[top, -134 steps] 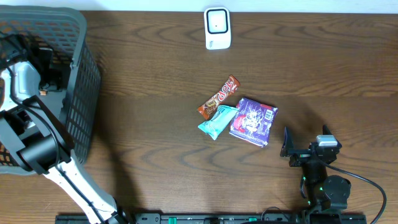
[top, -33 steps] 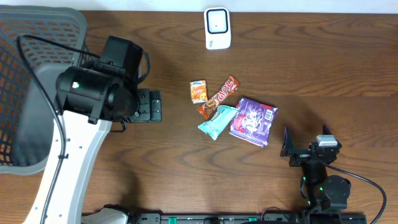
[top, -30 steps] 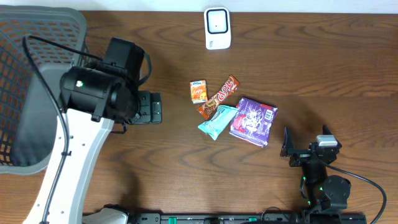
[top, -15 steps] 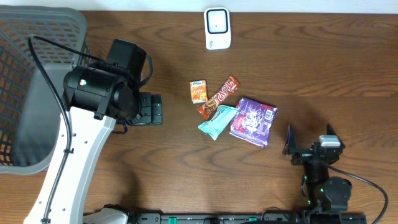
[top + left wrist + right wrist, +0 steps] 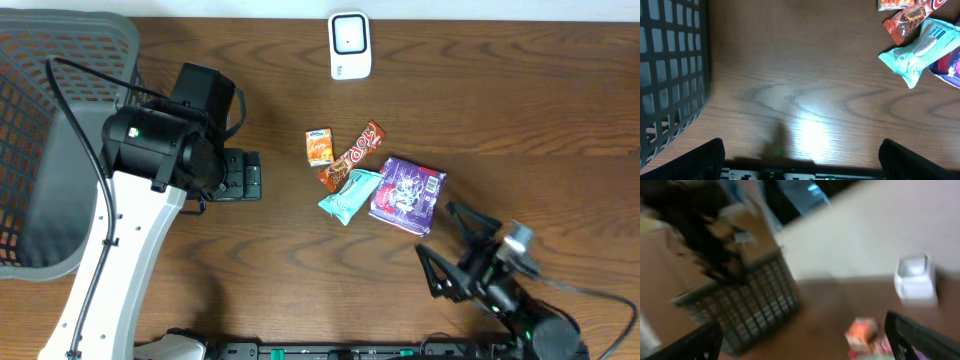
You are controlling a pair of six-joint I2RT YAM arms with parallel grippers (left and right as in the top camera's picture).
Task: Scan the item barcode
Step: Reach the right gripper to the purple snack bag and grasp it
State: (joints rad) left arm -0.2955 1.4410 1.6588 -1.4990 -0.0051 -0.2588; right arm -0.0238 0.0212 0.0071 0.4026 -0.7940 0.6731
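1. The basket (image 5: 60,150) sits at your far left and plays no part here.
2. The left gripper (image 5: 252,175) hangs just right of the basket over bare table (image 5: 270,270), fingers spread wide and empty. They point down, toward the table.
3. The items lie together mid-table: the orange pack (image 5: 319,146) is leftmost, then the bar (image 5: 353,156) and the teal pack (image 5: 350,194), both running diagonally from near-left to far-right.
4. The scanner (image 5: 349,45) stands at the far edge, straight beyond the bar.
5. The purple pack (image 5: 407,194) is rightmost, touching the teal pack.
6. The right gripper (image 5: 440,240), spread wide and empty, is just beside the purple pack's near corner. It looks the nearer arm, so I would have you take the purple pack, which lies up and left of it.
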